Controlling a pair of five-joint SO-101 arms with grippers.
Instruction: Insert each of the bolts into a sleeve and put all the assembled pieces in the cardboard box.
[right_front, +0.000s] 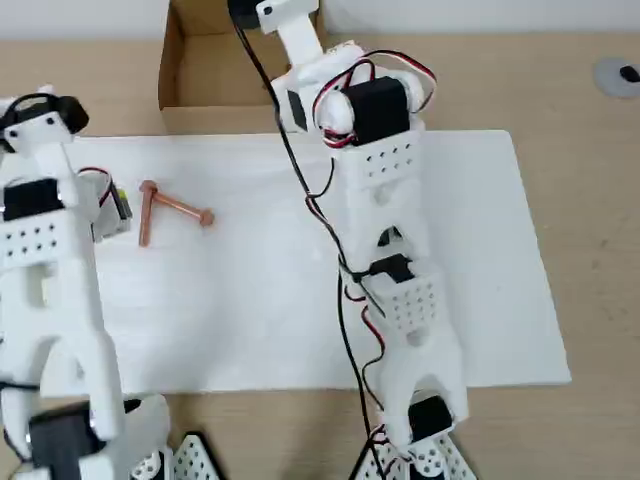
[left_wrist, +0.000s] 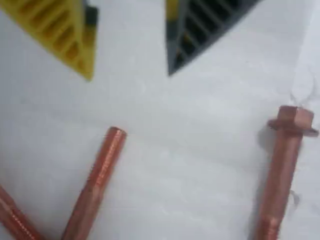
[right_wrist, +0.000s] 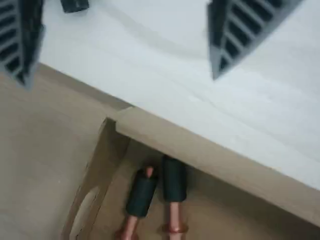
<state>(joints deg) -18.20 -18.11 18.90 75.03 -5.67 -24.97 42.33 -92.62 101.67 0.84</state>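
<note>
Copper bolts (right_front: 178, 207) lie near the cardboard box (right_front: 172, 70) beneath the open, empty left gripper (left_wrist: 130, 74). The right gripper (right_wrist: 119, 77) gapes over the box's two sleeved bolts (right_wrist: 142, 196), which are partly cut off.

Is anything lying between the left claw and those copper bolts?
Nothing visible does: the left gripper hangs open over bare white sheet, and the bolts lie just beyond it.

Right arm (right_front: 385, 170) hides much of the cardboard box (right_front: 172, 75); frame edge crops bolts (left_wrist: 282, 170)
</note>
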